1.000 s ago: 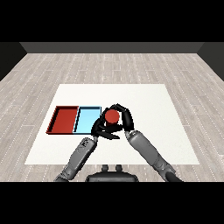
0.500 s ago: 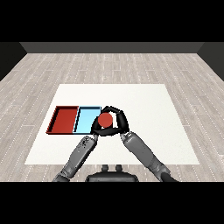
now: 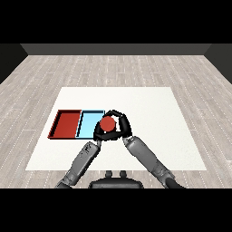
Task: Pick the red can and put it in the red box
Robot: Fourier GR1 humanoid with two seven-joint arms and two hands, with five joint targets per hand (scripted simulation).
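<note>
Your right hand is curled round the can, fingers arching over its top and far side, thumb under it on the near side. You see the red can mostly from above, as a round red disc framed by black fingers. It sits at the right end of the blue tray, over that tray's right edge as the head view shows it; you cannot tell whether it is lifted or resting on anything.

Your left hand lies just below and to the left of the can, close against the right hand. Its fingers are too tangled with the other hand's for you to tell whether they are spread or curled, or whether they touch the can.

Left of the can, the blue tray lies touching the red tray, the two side by side with the red one farther left. You have the can well short of the red tray, with the blue tray's width between them.

Both trays lie on the white table, in its left half. Both grey forearms come up from the lower edge and meet at the can. Around the table you see pale wood-plank floor.
</note>
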